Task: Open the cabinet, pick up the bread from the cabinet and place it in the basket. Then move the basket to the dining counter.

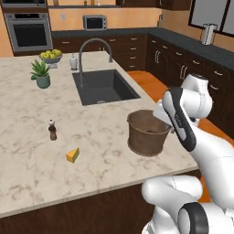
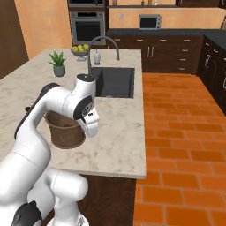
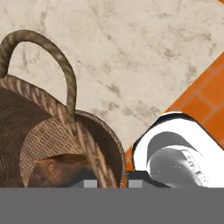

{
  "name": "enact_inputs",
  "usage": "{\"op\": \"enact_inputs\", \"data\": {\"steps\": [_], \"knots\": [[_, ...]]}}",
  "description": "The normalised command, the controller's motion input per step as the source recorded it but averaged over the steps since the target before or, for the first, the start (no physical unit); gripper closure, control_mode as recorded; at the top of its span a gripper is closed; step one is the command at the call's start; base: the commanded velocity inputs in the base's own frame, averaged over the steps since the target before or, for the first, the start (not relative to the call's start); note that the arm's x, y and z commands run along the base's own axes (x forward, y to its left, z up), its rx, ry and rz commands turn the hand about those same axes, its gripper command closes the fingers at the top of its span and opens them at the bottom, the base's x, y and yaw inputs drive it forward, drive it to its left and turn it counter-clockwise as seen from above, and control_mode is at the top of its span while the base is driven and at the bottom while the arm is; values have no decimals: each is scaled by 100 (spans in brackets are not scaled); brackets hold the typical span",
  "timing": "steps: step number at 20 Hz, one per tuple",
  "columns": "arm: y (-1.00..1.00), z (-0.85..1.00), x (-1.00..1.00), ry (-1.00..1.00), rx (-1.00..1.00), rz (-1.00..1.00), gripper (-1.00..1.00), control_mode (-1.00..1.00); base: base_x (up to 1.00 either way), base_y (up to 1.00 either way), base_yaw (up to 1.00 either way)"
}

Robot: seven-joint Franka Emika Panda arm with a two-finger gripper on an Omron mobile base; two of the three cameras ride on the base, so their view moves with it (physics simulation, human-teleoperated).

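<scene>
The brown woven basket is at the near right part of the beige dining counter, in front of the dark sink. My gripper is shut on the basket's rim, right beside a loop handle. In the left base view the hand hangs over the basket's right rim. In the right base view the hand covers the right side of the basket. The golden-brown bread lies inside the basket. The cabinet is out of view.
On the counter are a yellow cheese wedge, a pepper mill, a potted plant, a fruit bowl, a soap dispenser and the arched tap. Orange brick floor runs along the counter's right edge.
</scene>
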Motion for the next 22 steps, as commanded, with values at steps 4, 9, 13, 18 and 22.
{"op": "enact_inputs", "data": {"steps": [4, 9, 13, 18, 22], "knots": [[1, -32, 100, 3, 0, 0, 100, -100, 0, 0, 0], [3, -64, 96, 4, 0, 0, 100, -100, 0, 0, 0], [0, -67, 77, 2, 0, 0, 100, -100, 0, 0, 0], [0, -63, 50, 2, 0, 0, 100, -100, 0, 0, 0], [0, -47, 21, 0, 0, 0, 100, -100, 0, 0, 0]]}}
